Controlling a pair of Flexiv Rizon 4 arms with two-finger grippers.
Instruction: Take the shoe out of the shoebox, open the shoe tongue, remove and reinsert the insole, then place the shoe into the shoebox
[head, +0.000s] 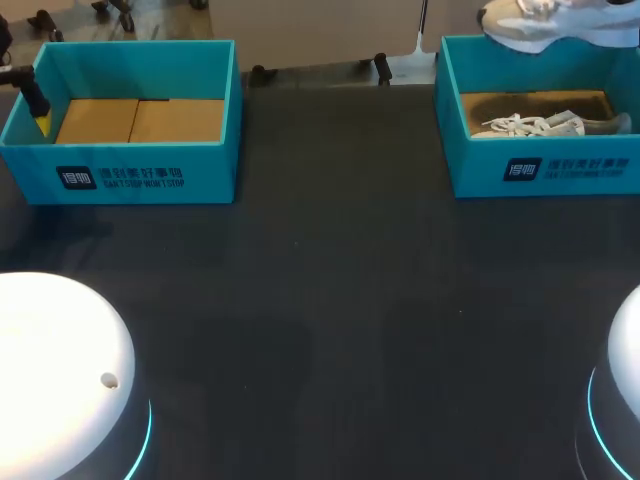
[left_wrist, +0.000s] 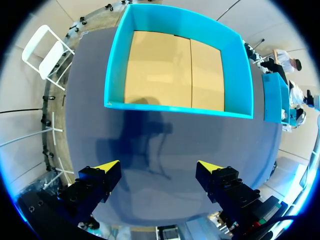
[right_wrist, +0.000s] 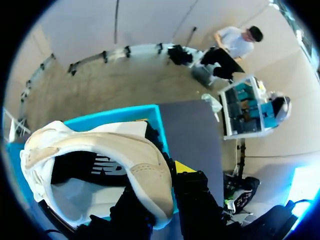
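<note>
Dark worktop (head: 330, 300) with two teal shoeboxes at its far side. The left shoebox (head: 150, 172) stands open and shows a bare cardboard floor. The right shoebox (head: 545, 170) holds a second shoe (head: 550, 125) lying flat, its long axis along the box's length and its laces toward the box's inner end.

The shoe (head: 545, 25), white and cream, hangs in the air above the far wall of the right shoebox. Its long axis runs across the head view, roughly parallel to that wall, with the sole downward. Which end is the toe cannot be told.

In the right wrist view the shoe's opening faces the camera. The right end effector (right_wrist: 162, 190) is clamped on the collar wall, one yellow-tipped finger outside and the other inside the shoe.

The left end effector (left_wrist: 159, 167) hovers over bare worktop in front of the near long side of the left shoebox. Its fingers are spread wide apart and grip nothing.
</note>
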